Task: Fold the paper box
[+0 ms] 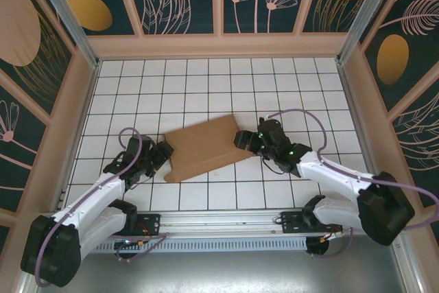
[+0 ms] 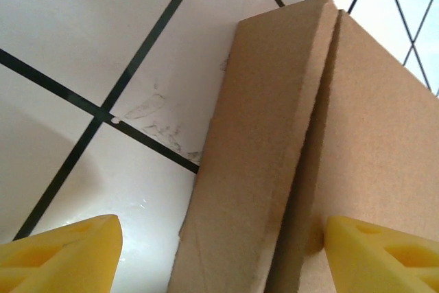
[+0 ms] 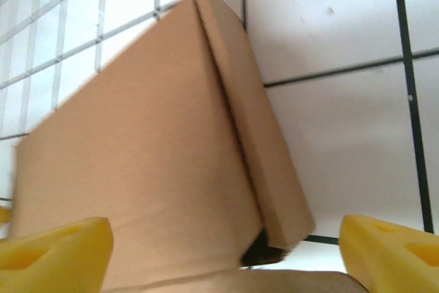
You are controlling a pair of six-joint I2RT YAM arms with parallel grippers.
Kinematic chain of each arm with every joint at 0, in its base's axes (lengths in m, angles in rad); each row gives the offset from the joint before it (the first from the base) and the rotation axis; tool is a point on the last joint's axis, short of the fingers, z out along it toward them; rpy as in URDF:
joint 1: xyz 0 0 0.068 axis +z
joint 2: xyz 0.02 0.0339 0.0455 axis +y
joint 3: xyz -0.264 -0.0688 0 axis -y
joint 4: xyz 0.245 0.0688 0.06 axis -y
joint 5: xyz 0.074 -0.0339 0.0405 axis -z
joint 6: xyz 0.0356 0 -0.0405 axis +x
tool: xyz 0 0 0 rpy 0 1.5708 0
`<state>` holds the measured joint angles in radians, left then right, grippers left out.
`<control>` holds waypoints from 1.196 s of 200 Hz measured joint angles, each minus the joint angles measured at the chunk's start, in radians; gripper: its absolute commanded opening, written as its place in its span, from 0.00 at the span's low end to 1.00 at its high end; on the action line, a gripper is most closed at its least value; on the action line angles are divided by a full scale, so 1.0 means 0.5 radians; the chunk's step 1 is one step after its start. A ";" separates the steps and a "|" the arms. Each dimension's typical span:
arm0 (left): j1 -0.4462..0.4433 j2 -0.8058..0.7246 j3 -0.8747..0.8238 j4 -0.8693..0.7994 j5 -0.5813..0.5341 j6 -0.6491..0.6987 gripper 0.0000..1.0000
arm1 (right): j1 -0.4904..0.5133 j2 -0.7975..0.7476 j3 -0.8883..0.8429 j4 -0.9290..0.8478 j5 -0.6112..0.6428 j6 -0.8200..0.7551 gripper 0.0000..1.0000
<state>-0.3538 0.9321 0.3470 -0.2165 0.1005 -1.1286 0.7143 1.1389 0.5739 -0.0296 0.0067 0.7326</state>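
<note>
The box [image 1: 206,147] lies mid-frame on the counter [image 1: 206,87]; left hand [image 1: 164,157] and right hand [image 1: 242,139] flank it, both open.

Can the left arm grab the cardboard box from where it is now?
Probably yes. The left gripper is open right beside the paper box, whose side wall lies between its yellow fingers, with nothing blocking.
</note>
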 measured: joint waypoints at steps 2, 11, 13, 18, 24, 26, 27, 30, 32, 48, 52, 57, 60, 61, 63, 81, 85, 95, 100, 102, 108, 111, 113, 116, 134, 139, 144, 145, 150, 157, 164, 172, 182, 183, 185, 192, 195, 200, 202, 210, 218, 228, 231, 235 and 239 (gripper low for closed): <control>0.000 0.003 0.000 0.001 -0.003 0.003 0.76 | -0.001 -0.018 0.000 0.000 0.001 -0.015 0.89; 0.000 0.013 0.000 0.008 -0.009 0.008 0.76 | -0.008 -0.082 0.000 0.002 -0.001 -0.058 0.89; 0.000 0.014 0.000 0.009 -0.011 0.011 0.75 | -0.011 -0.095 0.000 0.004 -0.009 -0.069 0.89; 0.000 0.018 0.000 0.011 -0.013 0.016 0.75 | -0.020 -0.120 0.000 0.008 -0.016 -0.097 0.88; 0.000 0.021 0.000 0.014 -0.019 0.023 0.74 | -0.032 -0.137 0.000 0.018 -0.031 -0.121 0.87; 0.000 0.023 0.000 0.014 -0.019 0.024 0.73 | -0.038 -0.140 0.000 0.021 -0.037 -0.135 0.87; 0.000 0.024 0.000 0.014 -0.019 0.029 0.73 | -0.040 -0.140 0.000 0.022 -0.040 -0.138 0.86; 0.000 0.025 0.000 0.015 -0.021 0.032 0.73 | -0.047 -0.141 0.000 0.028 -0.050 -0.146 0.86; 0.000 0.027 0.000 0.015 -0.024 0.033 0.72 | -0.054 -0.140 0.000 0.034 -0.055 -0.157 0.86; 0.000 0.042 0.001 0.030 -0.031 0.063 0.71 | -0.101 -0.085 0.000 0.064 -0.088 -0.212 0.83; 0.000 0.047 0.001 0.033 -0.034 0.071 0.70 | -0.113 -0.059 0.000 0.071 -0.095 -0.226 0.82; 0.000 0.053 0.001 0.039 -0.036 0.080 0.69 | -0.125 -0.024 0.000 0.077 -0.105 -0.237 0.81; 0.000 0.059 0.001 0.042 -0.038 0.084 0.69 | -0.132 0.007 0.000 0.079 -0.108 -0.255 0.80; 0.000 0.060 0.001 0.043 -0.039 0.085 0.68 | -0.133 0.012 0.000 0.079 -0.108 -0.255 0.80; 0.000 0.064 0.002 0.046 -0.040 0.092 0.68 | -0.136 0.029 0.000 0.082 -0.108 -0.254 0.79; 0.000 0.099 0.004 0.078 -0.045 0.123 0.63 | -0.145 0.183 0.000 0.090 -0.133 -0.304 0.71; -0.001 0.105 0.008 0.084 -0.046 0.132 0.62 | -0.144 0.219 0.000 0.097 -0.139 -0.310 0.70; 0.000 0.129 0.021 0.101 -0.048 0.156 0.59 | -0.144 0.298 0.000 0.111 -0.158 -0.318 0.67; 0.000 0.144 0.027 0.113 -0.049 0.165 0.57 | -0.143 0.335 0.000 0.116 -0.159 -0.333 0.64; 0.000 0.148 0.029 0.114 -0.048 0.171 0.57 | -0.143 0.349 0.000 0.117 -0.161 -0.330 0.62; 0.000 0.166 0.039 0.128 -0.047 0.183 0.55 | -0.143 0.389 0.000 0.124 -0.164 -0.343 0.57; 0.000 0.174 0.043 0.135 -0.048 0.196 0.54 | -0.144 0.407 0.000 0.127 -0.165 -0.344 0.55; 0.000 0.182 0.047 0.140 -0.050 0.194 0.53 | -0.144 0.420 -0.001 0.130 -0.166 -0.359 0.54; 0.000 0.191 0.050 0.149 -0.048 0.208 0.52 | -0.144 0.436 -0.002 0.137 -0.166 -0.343 0.52; 0.000 0.253 0.073 0.207 -0.061 0.248 0.50 | -0.144 0.491 -0.002 0.216 -0.189 -0.371 0.43; 0.000 0.273 0.085 0.218 -0.066 0.261 0.50 | -0.144 0.500 -0.002 0.235 -0.200 -0.368 0.41; 0.000 0.291 0.096 0.221 -0.071 0.269 0.51 | -0.144 0.510 -0.002 0.254 -0.214 -0.368 0.40; 0.000 0.297 0.099 0.224 -0.072 0.271 0.51 | -0.144 0.512 -0.002 0.257 -0.217 -0.370 0.39; 0.000 0.317 0.113 0.226 -0.078 0.282 0.51 | -0.144 0.517 -0.002 0.275 -0.227 -0.368 0.38; 0.000 0.341 0.131 0.228 -0.087 0.298 0.50 | -0.144 0.518 -0.002 0.287 -0.238 -0.370 0.38; 0.000 0.367 0.154 0.228 -0.101 0.318 0.50 | -0.144 0.516 -0.004 0.291 -0.244 -0.370 0.39; 0.000 0.399 0.185 0.222 -0.116 0.350 0.49 | -0.143 0.502 -0.008 0.290 -0.248 -0.371 0.42; 0.000 0.448 0.231 0.211 -0.123 0.397 0.46 | -0.140 0.452 -0.023 0.259 -0.240 -0.392 0.50; 0.000 0.452 0.236 0.209 -0.124 0.402 0.46 | -0.140 0.448 -0.024 0.257 -0.240 -0.397 0.51; 0.000 0.464 0.248 0.208 -0.123 0.412 0.45 | -0.137 0.432 -0.029 0.248 -0.241 -0.404 0.52; 0.000 0.507 0.285 0.204 -0.121 0.446 0.41 | -0.130 0.361 -0.034 0.207 -0.224 -0.420 0.56; 0.000 0.527 0.302 0.204 -0.118 0.460 0.39 | -0.130 0.329 -0.034 0.190 -0.216 -0.431 0.57; 0.000 0.562 0.327 0.206 -0.114 0.481 0.36 | -0.129 0.270 -0.034 0.175 -0.206 -0.448 0.61; 0.000 0.575 0.338 0.208 -0.110 0.502 0.35 | -0.129 0.246 -0.034 0.169 -0.201 -0.463 0.63; 0.000 0.629 0.376 0.221 -0.097 0.550 0.30 | -0.131 0.141 -0.027 0.157 -0.179 -0.511 0.69; 0.000 0.679 0.411 0.244 -0.079 0.588 0.29 | -0.148 0.065 -0.014 0.156 -0.163 -0.537 0.72; 0.000 0.733 0.437 0.291 -0.044 0.655 0.27 | -0.194 0.015 0.012 0.163 -0.161 -0.559 0.75; 0.000 0.747 0.441 0.308 -0.034 0.676 0.27 | -0.215 0.009 0.022 0.171 -0.175 -0.575 0.76; 0.000 0.760 0.443 0.332 -0.014 0.702 0.26 | -0.248 0.013 0.031 0.184 -0.193 -0.571 0.77; 0.000 0.771 0.443 0.357 0.002 0.730 0.26 | -0.277 0.021 0.037 0.197 -0.209 -0.577 0.78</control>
<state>-0.3538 1.3178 0.5682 -0.0380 0.1013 -0.7635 0.5758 1.1492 0.5922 0.0689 -0.0978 0.4442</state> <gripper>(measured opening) 0.275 0.754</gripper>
